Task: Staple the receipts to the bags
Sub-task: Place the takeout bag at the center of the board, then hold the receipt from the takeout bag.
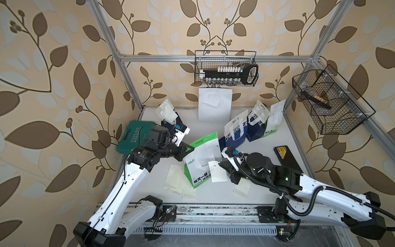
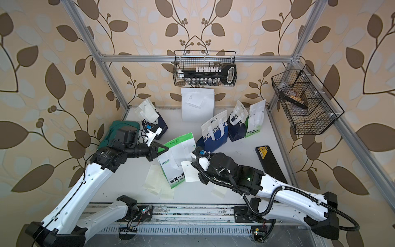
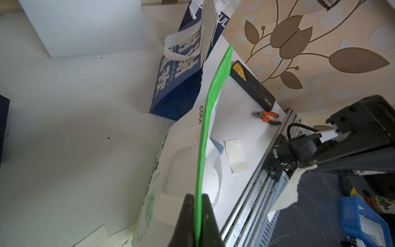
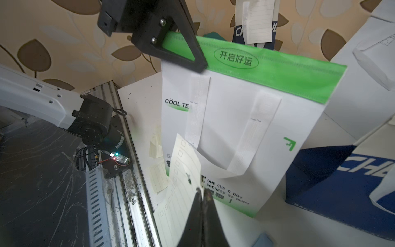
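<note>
Near the middle of the bench (image 1: 213, 195) in both top views, my left end effector (image 1: 189, 148) is clamped on the green top edge of a tilted green-and-white bag (image 1: 202, 158). My right end effector (image 1: 222, 165) is clenched on one receipt (image 1: 217, 175) in front of the bag, and loose receipts (image 1: 177, 181) lie flat just beside it. From the left wrist view, my black fingers (image 3: 186, 218) pinch that green rim edge-on. From the right wrist view, my closed right end effector holds the receipt's edge before the bag's lower face, below its white handle (image 4: 265, 119).
</note>
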